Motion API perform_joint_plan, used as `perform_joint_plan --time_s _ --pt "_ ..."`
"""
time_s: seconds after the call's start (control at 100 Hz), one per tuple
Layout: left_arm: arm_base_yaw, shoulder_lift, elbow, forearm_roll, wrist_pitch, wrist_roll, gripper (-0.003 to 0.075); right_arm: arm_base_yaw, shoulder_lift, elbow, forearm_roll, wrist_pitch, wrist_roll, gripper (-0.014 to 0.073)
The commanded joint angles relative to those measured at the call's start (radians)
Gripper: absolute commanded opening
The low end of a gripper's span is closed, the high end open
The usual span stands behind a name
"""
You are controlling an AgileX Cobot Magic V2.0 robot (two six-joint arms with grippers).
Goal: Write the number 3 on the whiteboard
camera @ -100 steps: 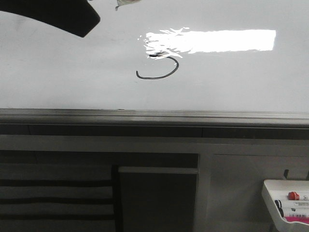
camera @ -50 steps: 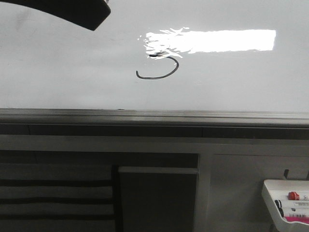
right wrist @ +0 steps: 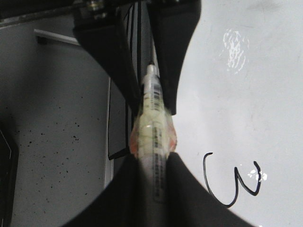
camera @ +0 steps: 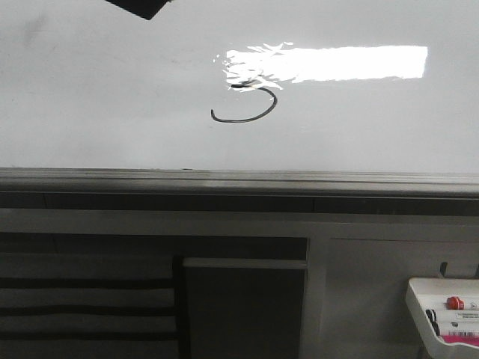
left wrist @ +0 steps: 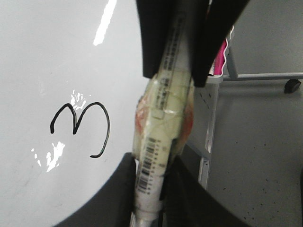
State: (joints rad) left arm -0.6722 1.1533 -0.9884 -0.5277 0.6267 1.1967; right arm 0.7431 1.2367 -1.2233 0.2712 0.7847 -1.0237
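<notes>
The whiteboard (camera: 112,112) fills the upper front view, with a grey rail (camera: 239,179) along its near edge and a glare patch (camera: 337,63). The number 3 (camera: 247,105) is a thin black stroke; its top is lost in the glare. It shows whole in the left wrist view (left wrist: 80,125) and the right wrist view (right wrist: 232,182). My left gripper (left wrist: 151,163) is shut on a taped white marker (left wrist: 165,109). My right gripper (right wrist: 152,158) is shut on the marker (right wrist: 152,127) too. In each wrist view a second pair of dark fingers grips the marker's far end.
A small white tray (camera: 445,310) with markers hangs at the lower right below the board. A dark arm part (camera: 138,7) pokes in at the top left edge. Speckled grey floor (left wrist: 255,156) and a cart frame lie beside the board.
The dark arm part at the top left of the front view has moved up, almost out of the frame. The stroke on the board is unchanged.
</notes>
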Motion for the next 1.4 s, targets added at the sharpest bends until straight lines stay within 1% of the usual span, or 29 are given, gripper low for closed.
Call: perform_joint_plan --time_s 0.0,0.06,0.09,0.1,0.11,0.14,0.22,0.31,0.44,0.52,0.62,0.68,0.69,0.7,0.71,0.77,0.82,0.9,0.95,1.0,1.07,1.39 --pt "-0.009 -0.017 -0.030 -0.039 -0.050 -0.013 0.0006 0.000 -0.020 -0.025 0.017 -0.059 -0.005 0.0021" --pt "-0.009 -0.017 -0.030 -0.039 -0.050 -0.013 -0.0020 0.000 -0.020 -0.025 0.017 -0.059 -0.005 0.0080" --pt "-0.009 -0.017 -0.030 -0.039 -0.050 -0.013 -0.0019 -0.002 -0.020 -0.025 0.017 -0.059 -0.005 0.0113" --pt "-0.009 -0.017 -0.030 -0.039 -0.050 -0.013 -0.0019 -0.002 -0.020 -0.025 0.017 -0.059 -0.005 0.0137" --pt "-0.009 -0.017 -0.030 -0.039 -0.050 -0.013 -0.0019 -0.002 -0.020 -0.025 0.017 -0.059 -0.005 0.0137" --pt "-0.009 -0.017 -0.030 -0.039 -0.048 -0.013 -0.0019 -0.002 -0.020 -0.025 0.017 -0.062 -0.005 0.0172" --pt "-0.009 -0.017 -0.030 -0.039 -0.048 -0.013 -0.0019 -0.002 -0.020 -0.025 0.017 -0.062 -0.005 0.0212" --pt "-0.007 -0.017 -0.030 -0.039 -0.048 -0.013 -0.0019 -0.003 -0.026 -0.025 -0.013 -0.062 -0.005 0.0213" --pt "0.009 -0.017 -0.030 -0.039 -0.053 -0.025 -0.0019 -0.031 -0.074 -0.027 -0.054 -0.057 0.055 0.0211" --pt "0.042 -0.017 -0.030 -0.039 -0.062 -0.071 -0.0019 -0.069 -0.125 -0.027 -0.071 -0.041 0.110 0.0211" --pt "0.129 -0.017 -0.030 -0.039 -0.087 -0.174 -0.0019 -0.142 -0.210 -0.027 -0.082 -0.004 0.175 0.0211" --pt "0.203 -0.017 -0.030 -0.039 -0.114 -0.292 -0.0019 -0.196 -0.263 -0.027 -0.082 0.006 0.207 0.0211" --pt "0.211 -0.017 -0.030 -0.039 -0.114 -0.292 -0.0019 -0.196 -0.263 -0.027 -0.082 0.006 0.207 0.0211" --pt "0.228 -0.017 -0.030 -0.039 -0.122 -0.329 -0.0019 -0.206 -0.271 -0.027 -0.082 0.006 0.212 0.0211" --pt "0.228 -0.015 -0.030 -0.039 -0.122 -0.329 -0.0019 -0.206 -0.271 -0.027 -0.082 0.006 0.214 0.0211" --pt "0.303 -0.011 -0.013 -0.047 -0.159 -0.425 -0.0019 -0.245 -0.305 -0.027 -0.082 0.006 0.217 0.0211" --pt "0.355 -0.004 0.008 -0.067 -0.194 -0.468 -0.0019 -0.263 -0.316 -0.027 -0.082 0.006 0.217 0.0211" --pt "0.425 0.017 0.054 -0.146 -0.278 -0.471 -0.0019 -0.277 -0.324 -0.027 -0.082 0.006 0.221 0.0211" --pt "0.451 0.033 0.086 -0.194 -0.359 -0.471 -0.0019 -0.278 -0.324 -0.027 -0.082 0.008 0.221 0.0211" --pt "0.465 0.053 0.117 -0.232 -0.423 -0.471 -0.0019 -0.278 -0.324 -0.027 -0.082 0.011 0.223 0.0211" --pt "0.471 0.075 0.140 -0.269 -0.476 -0.471 -0.0019 -0.278 -0.318 -0.027 -0.082 0.012 0.223 0.0211" --pt "0.469 0.155 0.145 -0.269 -0.554 -0.471 -0.0019 -0.278 -0.273 -0.027 -0.082 0.012 0.223 0.0211"
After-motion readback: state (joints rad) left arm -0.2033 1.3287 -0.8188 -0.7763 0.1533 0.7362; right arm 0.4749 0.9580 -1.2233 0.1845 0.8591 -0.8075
